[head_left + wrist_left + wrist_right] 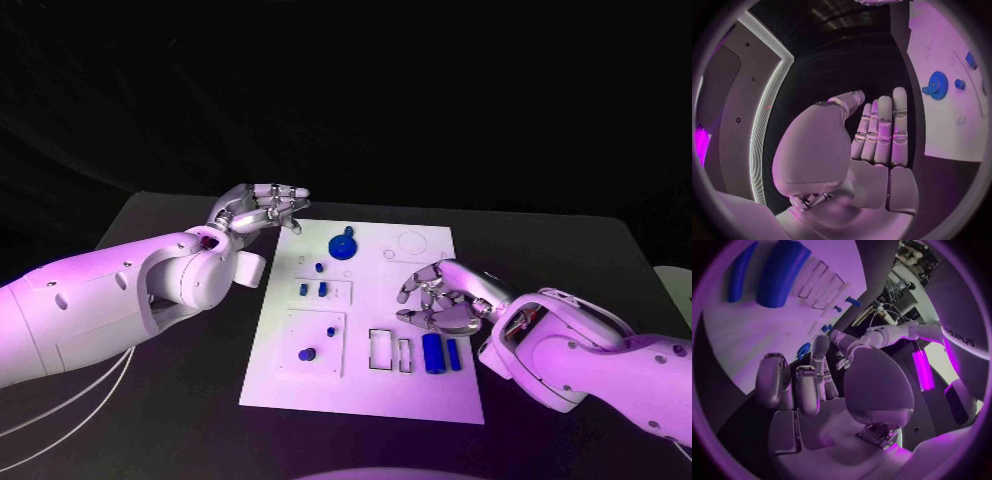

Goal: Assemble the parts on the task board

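Note:
The white task board (378, 385) lies in the middle of the black table. A round blue part (342, 246) sits near its far edge, small blue parts (313, 290) stand at its left, and two long blue parts (441, 353) lie at its near right. My left hand (267, 210) hovers off the board's far left corner, fingers straight and side by side, holding nothing; the left wrist view shows this left hand (879, 135) beside the round part (937, 85). My right hand (440, 300) hangs over the board's right side with loosely bent fingers, just beyond the long parts (779, 272), and is empty.
Black table (577, 250) surrounds the board on every side. A square recessed plate (315, 342) on the board's near left holds two small blue pieces. My left forearm (130, 300) reaches in along the board's left side.

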